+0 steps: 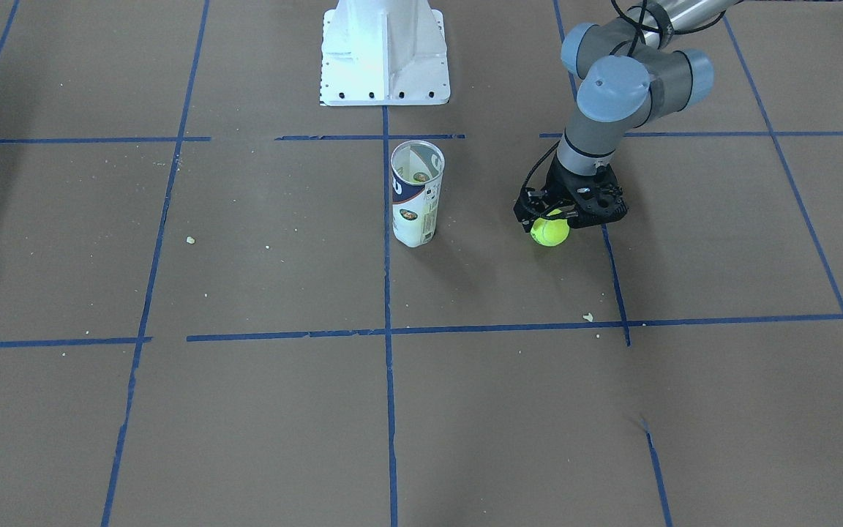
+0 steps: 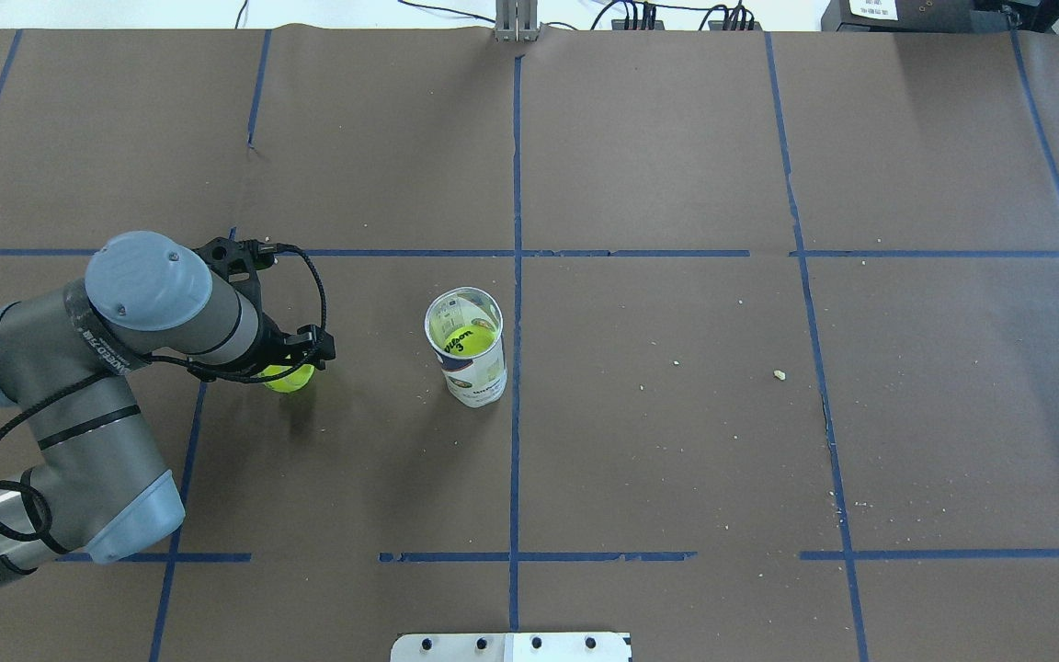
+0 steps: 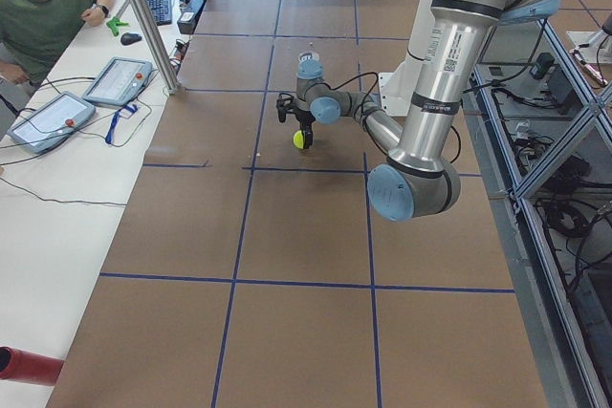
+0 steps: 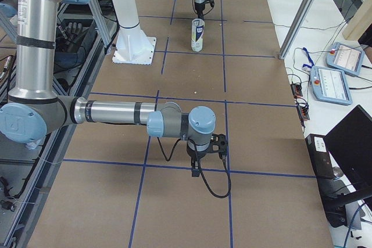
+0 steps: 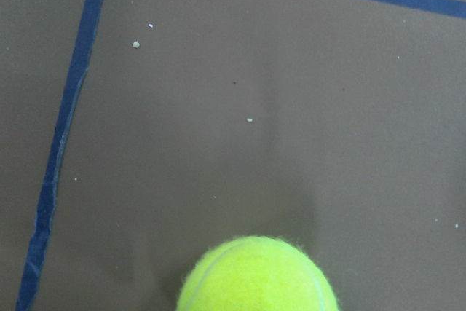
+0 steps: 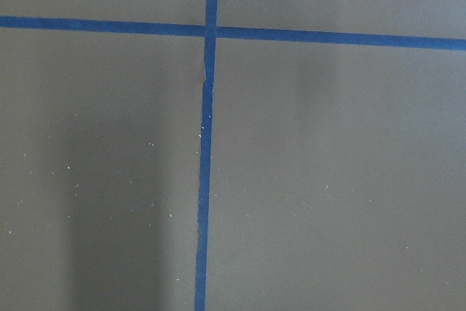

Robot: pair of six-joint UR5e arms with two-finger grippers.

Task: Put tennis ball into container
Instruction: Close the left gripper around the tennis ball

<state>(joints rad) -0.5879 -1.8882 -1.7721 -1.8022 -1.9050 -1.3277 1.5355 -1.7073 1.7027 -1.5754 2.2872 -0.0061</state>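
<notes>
My left gripper (image 1: 551, 222) is open around the tennis ball (image 1: 549, 232), a fuzzy yellow-green ball resting on the brown table. The overhead view shows the ball (image 2: 289, 378) peeking out under the gripper (image 2: 295, 366), left of the container (image 2: 467, 359). In the left wrist view the ball (image 5: 256, 276) fills the bottom edge. The container (image 1: 416, 194) is a clear can with a white and blue label, standing upright and open-topped. Another yellow ball (image 2: 467, 340) lies inside it. My right gripper (image 4: 197, 165) shows only in the exterior right view, low over the table; it is open.
The white robot base (image 1: 385, 55) stands behind the can. Blue tape lines (image 1: 388, 329) cross the brown paper. Small crumbs (image 1: 587, 317) lie scattered on it. An operator (image 3: 43, 11) sits at the far side with tablets (image 3: 117, 80).
</notes>
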